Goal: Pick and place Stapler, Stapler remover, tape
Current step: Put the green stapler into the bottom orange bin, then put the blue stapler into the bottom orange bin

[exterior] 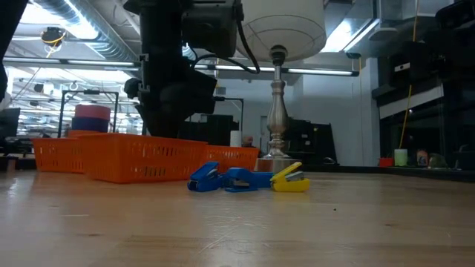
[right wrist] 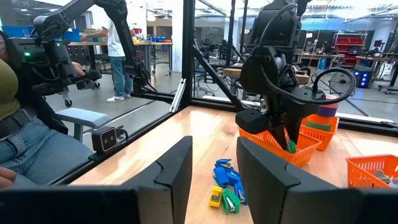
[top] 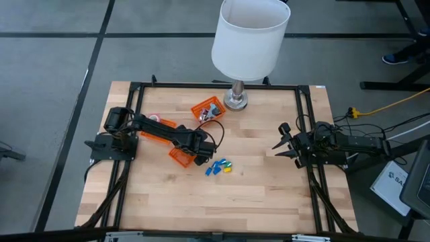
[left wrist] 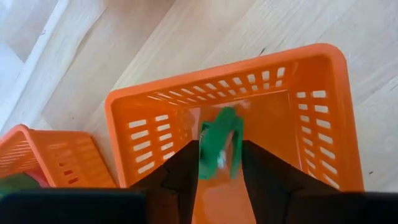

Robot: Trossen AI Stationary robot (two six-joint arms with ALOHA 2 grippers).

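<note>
Over the orange basket (left wrist: 311,118) near the table's middle, the left gripper (left wrist: 219,155) hangs with its two dark fingers closed on a small green angular piece (left wrist: 219,144), a staple remover by its shape, held just inside the basket's rim and above its floor. From the right wrist view the same green piece (right wrist: 291,147) shows pinched at the tips, low over the basket wall. A second orange basket (top: 207,109) sits near the lamp base (top: 235,101), with small things in it that I cannot make out; a third one (exterior: 56,153) at the table's left side holds stacked tape rolls (exterior: 92,117), red over purple.

Just beside the first basket, on bare wood, lies a cluster of blue, yellow and green staple removers (top: 219,167), touching one another; in the low view two blue ones and a yellow one (exterior: 291,179) lie in a row.

Off by the right edge, the right gripper (top: 279,146) waits with its fingers spread and empty, well apart from the cluster. Wide open tabletop (top: 269,195) lies between it and the baskets, and along the near edge.
</note>
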